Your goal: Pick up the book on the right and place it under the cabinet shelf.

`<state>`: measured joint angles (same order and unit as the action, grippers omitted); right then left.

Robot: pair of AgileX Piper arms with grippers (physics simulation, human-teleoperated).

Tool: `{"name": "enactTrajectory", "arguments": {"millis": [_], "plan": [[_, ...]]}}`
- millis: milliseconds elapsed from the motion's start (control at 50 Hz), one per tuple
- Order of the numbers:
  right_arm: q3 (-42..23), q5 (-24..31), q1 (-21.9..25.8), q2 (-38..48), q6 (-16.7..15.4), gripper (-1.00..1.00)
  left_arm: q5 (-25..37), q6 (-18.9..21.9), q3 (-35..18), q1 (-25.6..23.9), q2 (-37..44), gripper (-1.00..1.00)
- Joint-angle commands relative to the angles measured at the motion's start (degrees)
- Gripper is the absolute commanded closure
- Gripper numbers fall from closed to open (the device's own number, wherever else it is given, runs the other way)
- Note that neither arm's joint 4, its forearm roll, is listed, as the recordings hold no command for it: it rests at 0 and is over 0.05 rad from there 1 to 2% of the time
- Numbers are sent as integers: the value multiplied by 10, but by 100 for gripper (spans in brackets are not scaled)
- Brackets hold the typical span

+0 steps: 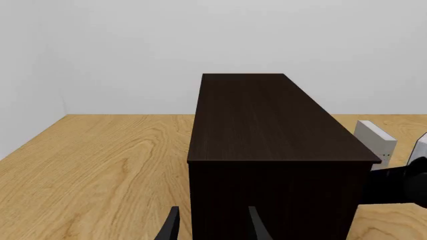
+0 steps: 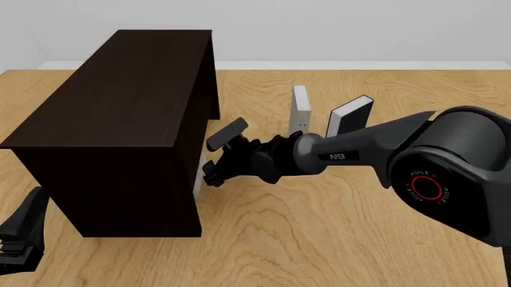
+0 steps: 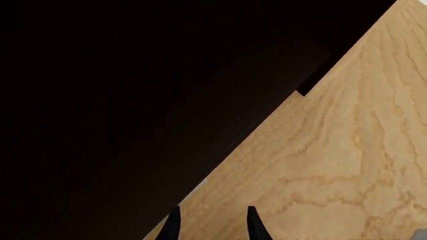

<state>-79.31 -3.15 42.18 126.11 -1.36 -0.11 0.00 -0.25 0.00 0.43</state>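
Observation:
The dark brown cabinet shelf [image 2: 119, 101] stands at the left of the table; it also shows in the left wrist view [image 1: 267, 125] and fills the right wrist view [image 3: 120, 100]. A thin light grey strip, the book's edge [image 2: 195, 179], stands upright just inside the cabinet's open right side, under the top; a sliver of it shows in the right wrist view [image 3: 200, 188]. My right gripper [image 2: 210, 161] is open right at that opening, next to the book, holding nothing. My left gripper [image 2: 20, 239] is open and empty at the cabinet's near left corner.
A look-alike grey book [image 2: 300, 107] stands upright right of the cabinet and also shows in the left wrist view [image 1: 375, 140]. A black-covered book [image 2: 350, 115] stands next to it. My right arm [image 2: 359, 146] stretches across the table in front of both.

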Motion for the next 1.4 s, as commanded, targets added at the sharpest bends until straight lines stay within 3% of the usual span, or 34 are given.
{"name": "enactTrajectory", "arguments": {"millis": [20,480,640,700,960,1140,1280,1400], "plan": [[9,-8,-6,-18,5,-100,0,0,0,0,0,-100],[145,-46,-34,-128,-3,-100,0,0,0,0,0,-100],[206,-52,-39,-205,0,-100,0,0,0,0,0,-100],[233,-58,-53,-240,-13,-100,0,0,0,0,0,-100],[291,-38,-65,-363,-16,-100,0,0,0,0,0,-100],[321,-9,-70,-448,4,-100,0,0,0,0,0,-100],[357,5,-89,-521,-16,-100,0,0,0,0,0,-100],[369,13,-106,-558,7,-100,0,0,0,0,0,-100]]}}
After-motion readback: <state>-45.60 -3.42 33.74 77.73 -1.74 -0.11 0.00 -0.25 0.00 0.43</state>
